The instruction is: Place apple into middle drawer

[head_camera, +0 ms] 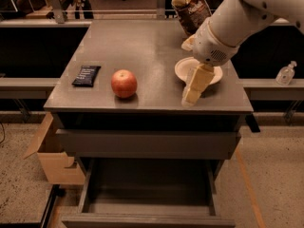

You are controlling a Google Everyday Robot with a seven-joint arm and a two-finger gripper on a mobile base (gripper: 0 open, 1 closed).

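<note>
The red-orange apple (124, 83) sits on the grey cabinet top (142, 46), left of centre and near the front edge. The middle drawer (148, 188) stands pulled open below, dark and empty inside; the upper drawer shows only its closed front panel. My gripper (194, 90) hangs from the white arm at the right, over the front edge of a white bowl (198, 71), about a hand's width right of the apple and holding nothing that I can see.
A black flat packet (87, 75) lies at the left of the top. A brown chip bag (192, 8) stands at the back right. A cardboard box (53, 156) sits on the floor at the left. A clear bottle (286, 73) stands on a ledge at the right.
</note>
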